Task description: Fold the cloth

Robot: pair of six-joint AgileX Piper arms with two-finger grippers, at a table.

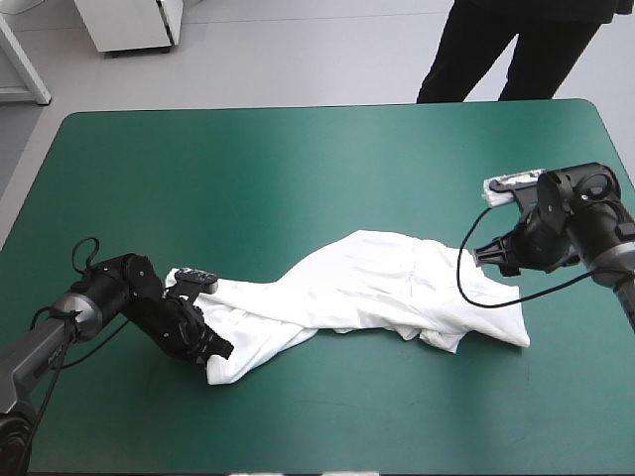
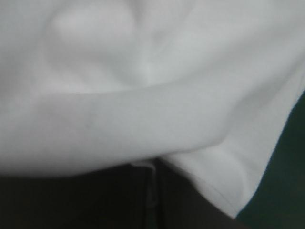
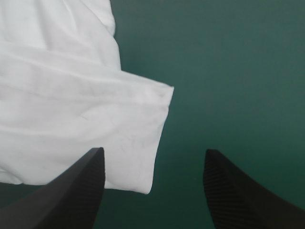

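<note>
The white T-shirt (image 1: 377, 283) lies crumpled and drawn out in a long band across the near half of the table. My left gripper (image 1: 210, 342) sits low at its left end, shut on the T-shirt. In the left wrist view the T-shirt (image 2: 143, 95) fills the picture, and the black fingers (image 2: 95, 200) meet with a thin fold of cloth between them. My right gripper (image 1: 484, 256) hovers at the shirt's right end. It stands open (image 3: 153, 152), with a corner of the T-shirt (image 3: 71, 109) just ahead of it and partly beneath one finger (image 3: 71, 195).
The teal-green cover (image 1: 298, 169) stretches from the T-shirt to the table's far edge. My right arm is close to the table's right edge (image 1: 627, 159), and the left arm comes in over the front left corner.
</note>
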